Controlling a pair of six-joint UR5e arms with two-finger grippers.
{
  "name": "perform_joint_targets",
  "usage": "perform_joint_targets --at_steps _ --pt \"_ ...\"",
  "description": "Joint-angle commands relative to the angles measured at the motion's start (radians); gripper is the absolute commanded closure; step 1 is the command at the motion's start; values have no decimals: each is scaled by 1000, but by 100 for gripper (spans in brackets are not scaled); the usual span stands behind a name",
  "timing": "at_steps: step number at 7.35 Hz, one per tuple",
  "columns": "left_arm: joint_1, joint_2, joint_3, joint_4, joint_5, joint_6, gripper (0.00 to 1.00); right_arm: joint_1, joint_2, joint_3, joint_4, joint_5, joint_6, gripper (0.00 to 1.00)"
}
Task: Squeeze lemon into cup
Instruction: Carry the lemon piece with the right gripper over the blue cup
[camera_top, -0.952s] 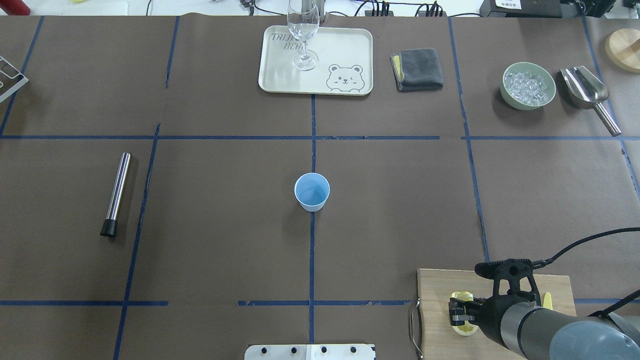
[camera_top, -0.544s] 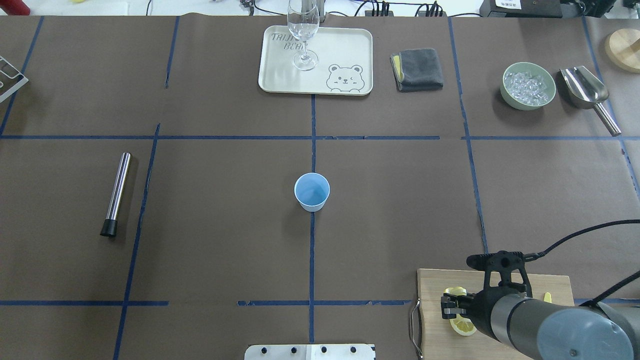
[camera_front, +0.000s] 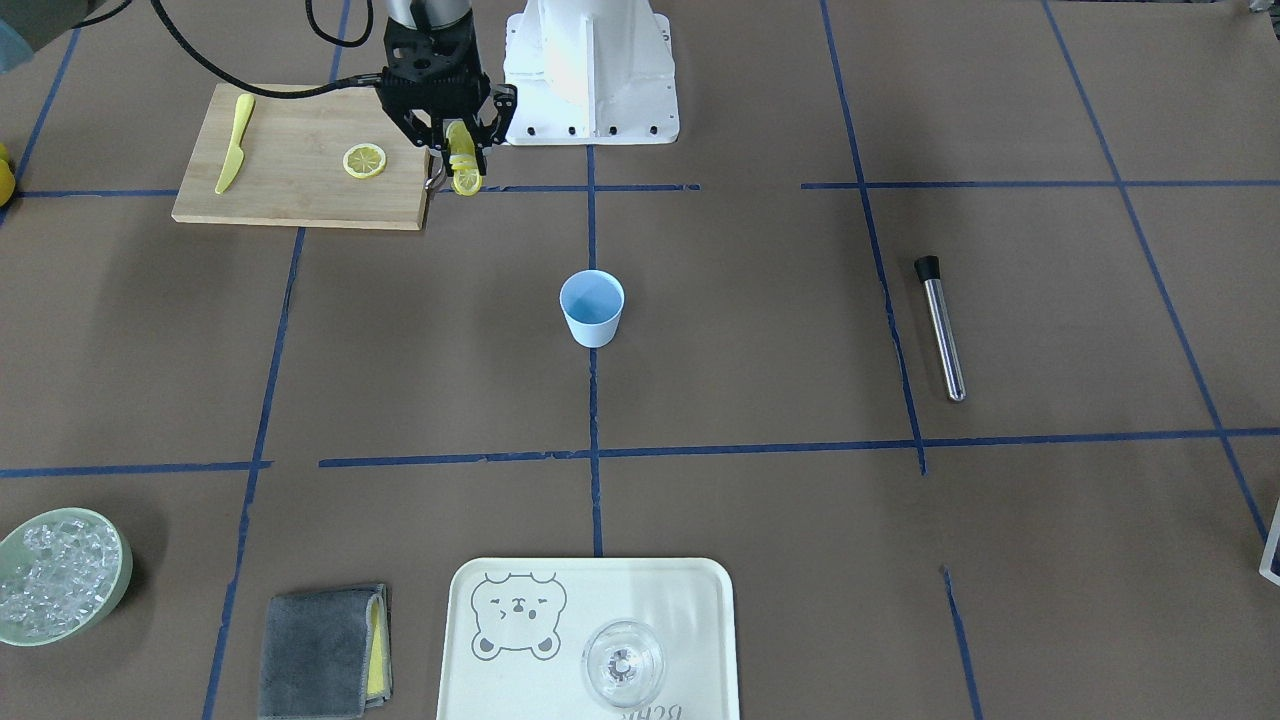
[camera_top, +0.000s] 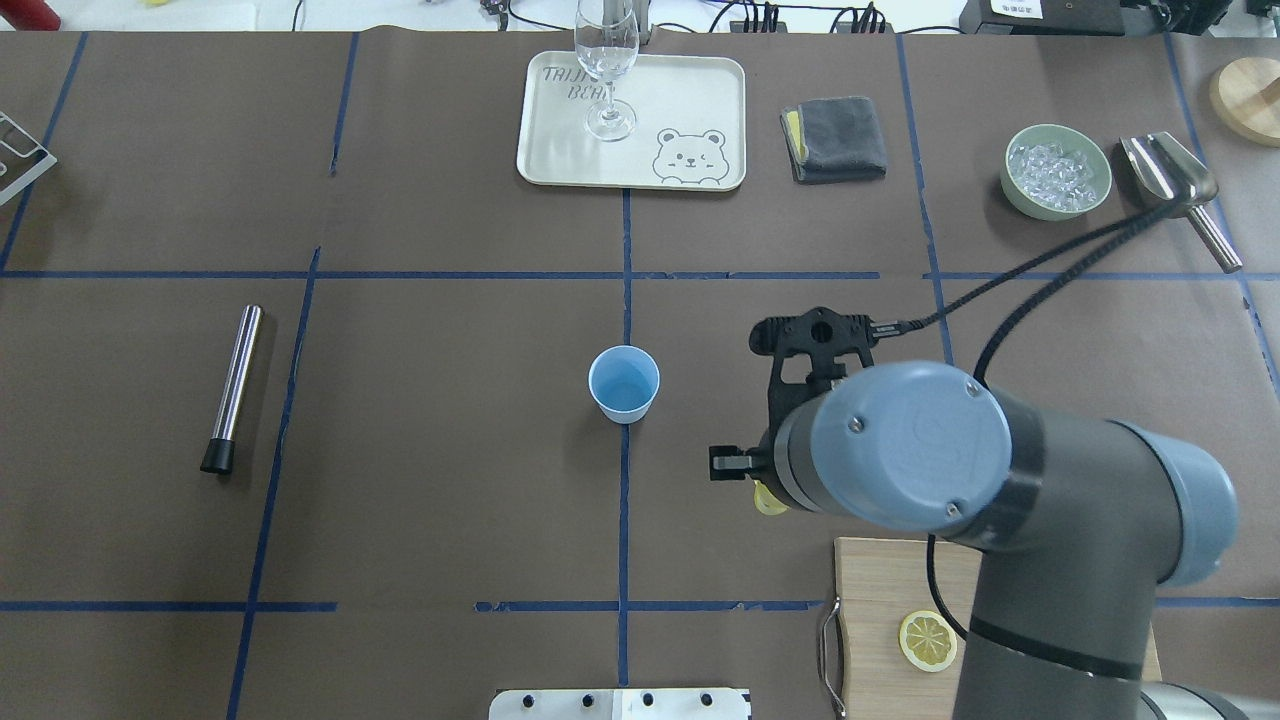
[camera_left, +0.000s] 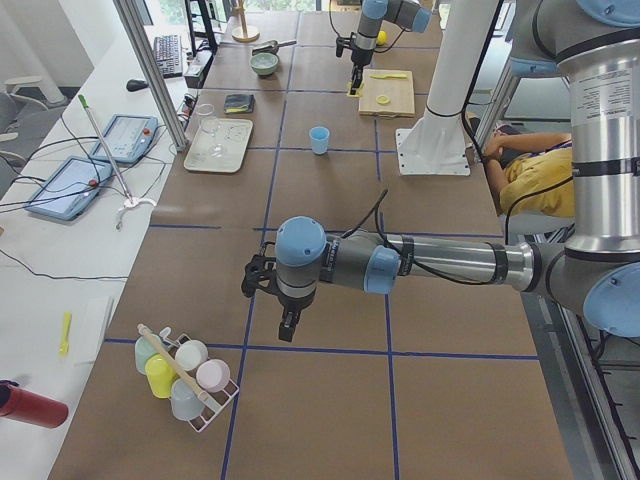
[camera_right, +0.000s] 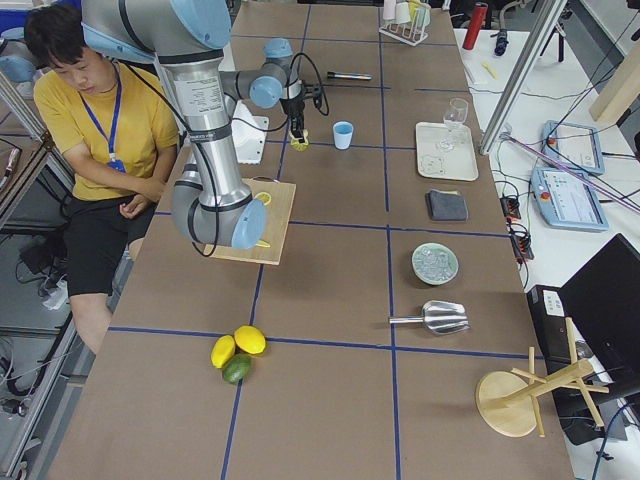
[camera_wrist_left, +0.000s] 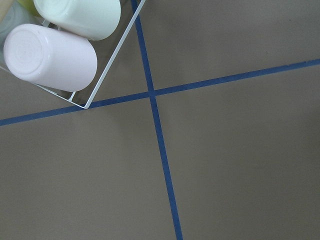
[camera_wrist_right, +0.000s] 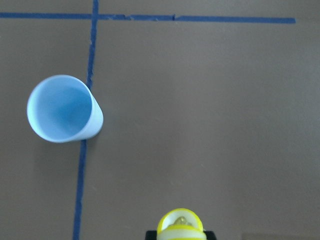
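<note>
The light-blue cup (camera_top: 624, 383) (camera_front: 592, 308) stands upright at the table's middle, on a blue tape line. My right gripper (camera_front: 462, 150) hangs in the air just off the cutting board's (camera_front: 290, 190) corner, shut on a yellow lemon slice (camera_front: 466, 178) that is folded between its fingers. From overhead the lemon (camera_top: 768, 500) peeks out under the wrist, to the right of the cup and nearer the robot. The right wrist view has the lemon (camera_wrist_right: 180, 224) at the bottom edge and the cup (camera_wrist_right: 62, 109) at left. My left gripper (camera_left: 287, 328) shows only in the exterior left view; it is empty, but I cannot tell whether it is open or closed.
A second lemon slice (camera_top: 926, 640) and a yellow knife (camera_front: 233, 140) lie on the board. A tray (camera_top: 560, 150) with a glass, a grey cloth (camera_top: 838, 138), an ice bowl (camera_top: 1057, 171), a scoop (camera_top: 1170, 180) and a metal rod (camera_top: 233, 385) ring the table. A cup rack (camera_left: 185, 375) sits near the left arm.
My right arm has lifted off the cutting board with one lemon slice and swung forward and left toward the cup. The other slice stays on the board.
</note>
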Motion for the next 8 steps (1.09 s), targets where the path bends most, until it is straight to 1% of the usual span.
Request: perform_joint_targets --at_steps 1,2,4,5,7,8 --pt "-1 2 6 2 0 0 0 86 234 -237 -27 29 -50 82" --pt "-1 2 8 2 0 0 0 103 292 -345 14 29 -65 82" --pt "-1 2 8 2 0 -5 0 115 333 -483 124 29 -70 82" --pt "0 2 8 2 -2 -6 0 114 339 -514 141 31 -71 82" --pt "0 2 6 0 -2 -6 0 106 337 -531 146 34 -73 81" --pt "0 2 6 0 -2 -6 0 100 336 -531 145 34 -73 78"
